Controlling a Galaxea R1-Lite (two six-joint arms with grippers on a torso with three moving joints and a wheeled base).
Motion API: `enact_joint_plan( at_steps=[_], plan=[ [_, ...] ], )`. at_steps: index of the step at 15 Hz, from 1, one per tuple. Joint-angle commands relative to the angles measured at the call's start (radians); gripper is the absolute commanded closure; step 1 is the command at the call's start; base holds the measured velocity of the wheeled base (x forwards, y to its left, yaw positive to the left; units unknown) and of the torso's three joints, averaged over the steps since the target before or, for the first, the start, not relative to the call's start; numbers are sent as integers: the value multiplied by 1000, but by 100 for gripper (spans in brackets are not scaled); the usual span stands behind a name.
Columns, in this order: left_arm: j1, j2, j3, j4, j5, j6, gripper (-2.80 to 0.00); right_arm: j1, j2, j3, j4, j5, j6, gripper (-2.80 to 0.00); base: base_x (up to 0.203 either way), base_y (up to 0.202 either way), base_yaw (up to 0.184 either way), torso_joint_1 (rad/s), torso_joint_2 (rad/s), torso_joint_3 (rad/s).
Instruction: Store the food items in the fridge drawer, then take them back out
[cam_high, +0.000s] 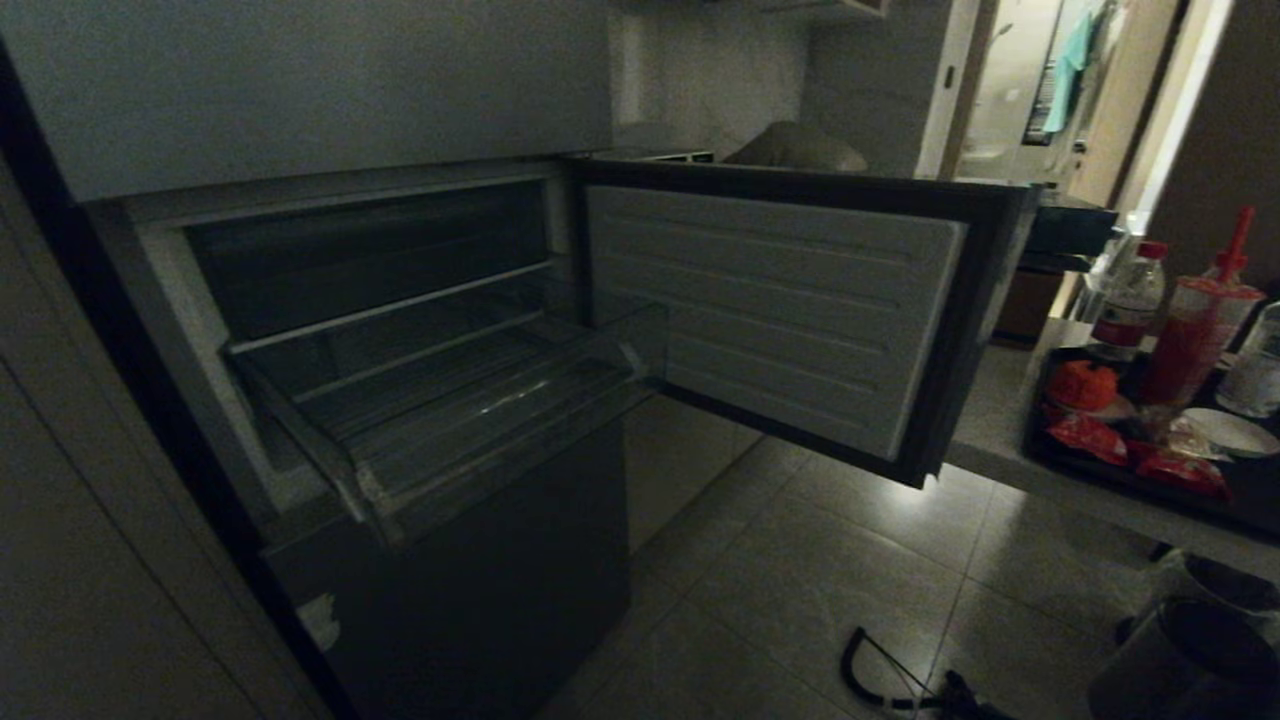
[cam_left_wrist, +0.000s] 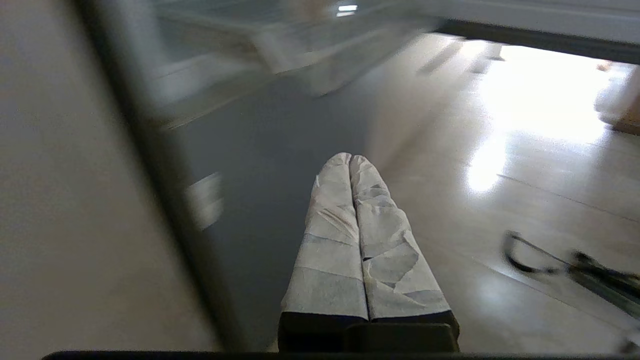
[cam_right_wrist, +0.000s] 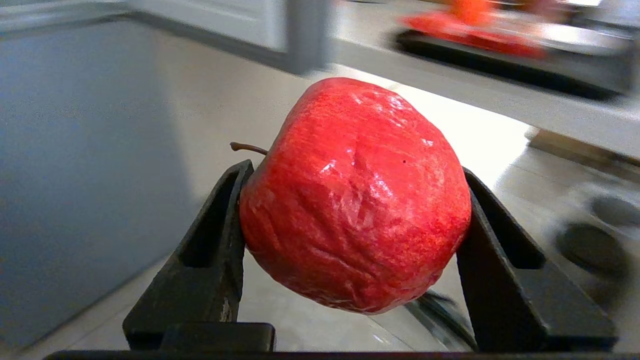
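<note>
Right gripper (cam_right_wrist: 350, 200): jaws wide, clamped on the apple (cam_right_wrist: 355, 195), low over the floor | left gripper (cam_left_wrist: 351, 165): shut, empty, parked | drawer (cam_high: 470, 420): pulled out, looked bare | advice: I judged it best to lift above the front lip, centre, set down before letting go.

Head camera is looking forward and down from above at the open fridge door (cam_high: 790, 310), the pulled-out fridge drawer (cam_high: 470, 420) and the counter (cam_high: 990, 400) at the right; neither arm is showing in it. Left wrist camera is sitting low, looking along the left gripper (cam_left_wrist: 350, 159) toward the fridge front (cam_left_wrist: 280, 150) and the tiled floor (cam_left_wrist: 525, 165), sharing the black cable (cam_left_wrist: 530, 260) with the head view; right wrist camera is looking past the right gripper (cam_right_wrist: 352, 172) very close on a red apple (cam_right_wrist: 355, 195), the counter tray (cam_right_wrist: 500, 55) blurring behind.
</note>
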Motion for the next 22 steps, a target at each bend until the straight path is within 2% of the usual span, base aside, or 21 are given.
enact_joint_plan(
  at_steps=[1, 18, 22],
  plan=[
    [0, 0, 0, -1, 0, 0, 0, -1, 1, 0, 0, 0, 0, 0, 0, -9, 170, 4, -4, 5],
    [0, 0, 0, -1, 0, 0, 0, -1, 1, 0, 0, 0, 0, 0, 1, -9, 175, 2, 3, 2],
    [0, 0, 0, -1, 0, 0, 0, -1, 1, -14, 2, 13, -34, 0, 3, -4, 96, -1, 3, 1]
  ],
)
